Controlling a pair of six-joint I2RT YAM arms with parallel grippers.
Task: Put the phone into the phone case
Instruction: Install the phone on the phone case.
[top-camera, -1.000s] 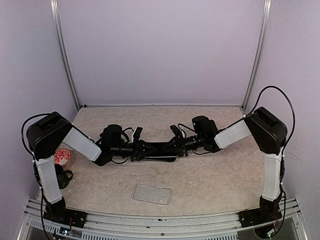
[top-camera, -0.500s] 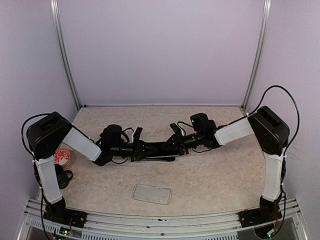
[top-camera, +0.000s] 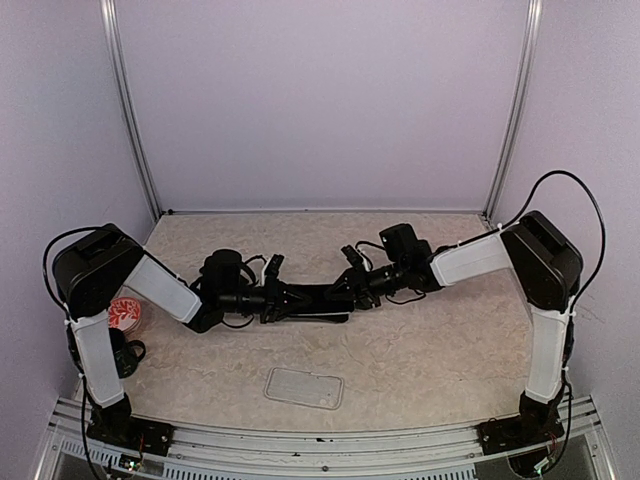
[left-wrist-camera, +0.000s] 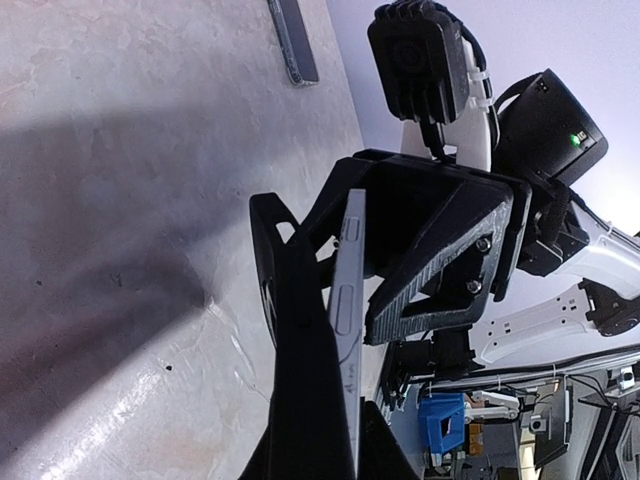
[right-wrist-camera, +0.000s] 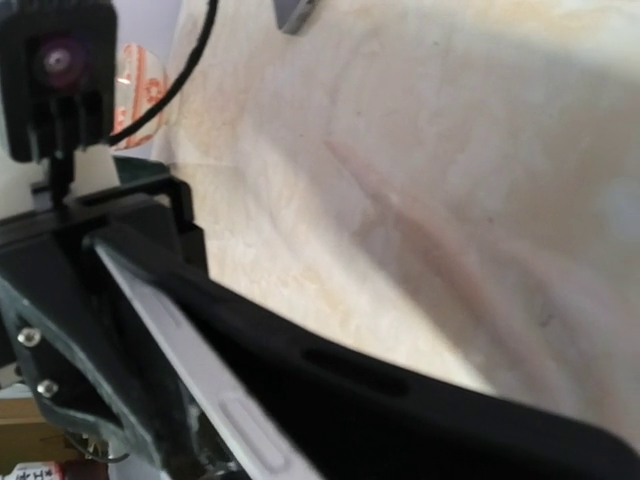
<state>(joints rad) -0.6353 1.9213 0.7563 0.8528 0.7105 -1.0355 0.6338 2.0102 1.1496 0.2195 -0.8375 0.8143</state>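
Only from the wrists: phone (left-wrist-camera: 346, 340) edge-on, silvery.

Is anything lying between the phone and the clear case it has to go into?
Nothing visible. The phone sits between the left end effector and right end effector; the table stretch toward the phone case holds no object.

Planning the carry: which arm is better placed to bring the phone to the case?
Left, probably: the left fingers pinch the phone, and the case lies nearer that side. The right fingers' hold is unclear.
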